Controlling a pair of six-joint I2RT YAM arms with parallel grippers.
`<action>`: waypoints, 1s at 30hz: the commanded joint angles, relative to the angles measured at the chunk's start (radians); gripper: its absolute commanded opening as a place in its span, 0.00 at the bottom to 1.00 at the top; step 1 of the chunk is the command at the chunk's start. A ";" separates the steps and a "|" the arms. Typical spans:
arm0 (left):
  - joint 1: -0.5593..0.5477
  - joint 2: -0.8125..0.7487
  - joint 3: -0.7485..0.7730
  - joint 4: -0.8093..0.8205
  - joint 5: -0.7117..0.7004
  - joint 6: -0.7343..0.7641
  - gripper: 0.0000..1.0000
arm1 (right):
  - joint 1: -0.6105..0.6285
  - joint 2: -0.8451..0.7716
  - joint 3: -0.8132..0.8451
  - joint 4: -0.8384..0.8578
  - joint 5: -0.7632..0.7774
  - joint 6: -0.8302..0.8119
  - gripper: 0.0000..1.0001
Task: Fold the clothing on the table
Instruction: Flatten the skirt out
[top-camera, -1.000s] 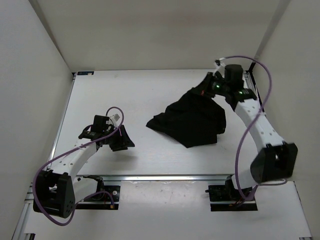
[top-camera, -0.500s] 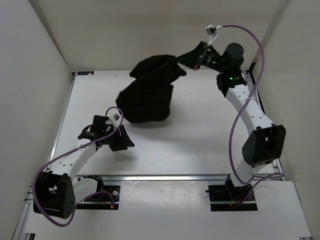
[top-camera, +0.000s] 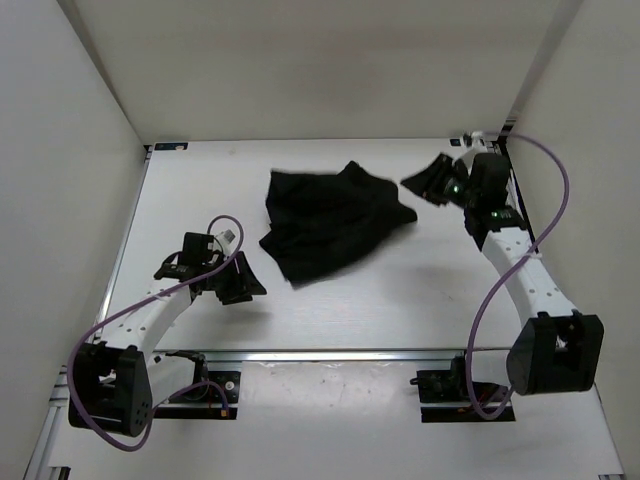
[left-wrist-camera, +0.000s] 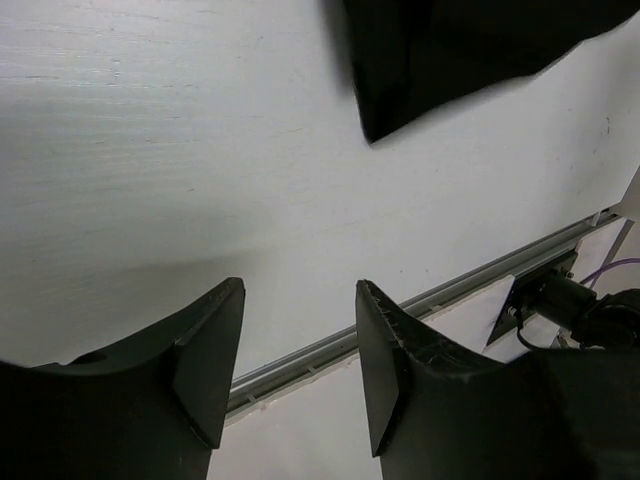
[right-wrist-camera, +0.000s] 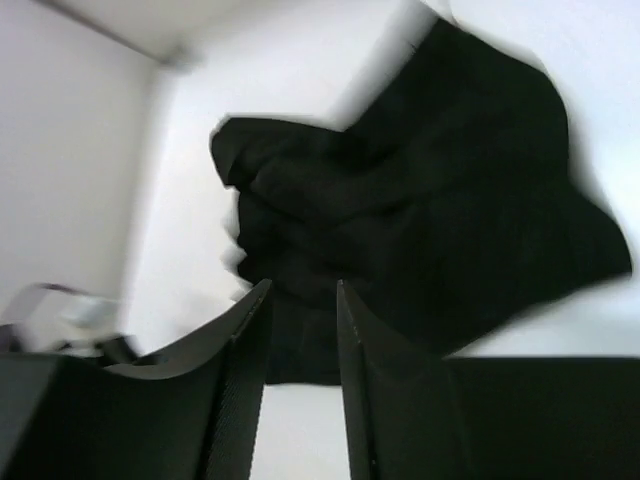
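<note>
Soft, limp clothing (top-camera: 330, 222) lies crumpled on the table (top-camera: 200, 190), probably best pinched at a hem corner; the left gripper (left-wrist-camera: 298, 290) is about half open, the right gripper (right-wrist-camera: 302, 290) part-open, both empty.

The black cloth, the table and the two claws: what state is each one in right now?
clothing: crumpled in a loose heap, not folded, held by neither gripper.
left gripper: open, empty, over bare table short of the clothing.
right gripper: jaws apart, nothing between them, by the clothing's right end.
table: bears the clothing toward its far middle.
</note>
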 joint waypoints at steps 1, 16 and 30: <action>0.016 -0.028 -0.014 0.002 0.030 0.012 0.59 | 0.008 -0.168 -0.093 -0.343 0.323 -0.152 0.38; -0.091 0.222 0.202 0.120 -0.038 -0.091 0.59 | 0.028 0.068 0.054 -0.447 0.341 -0.254 0.42; -0.257 0.777 0.806 0.174 -0.354 -0.066 0.30 | 0.215 0.104 0.007 -0.506 0.274 -0.179 0.09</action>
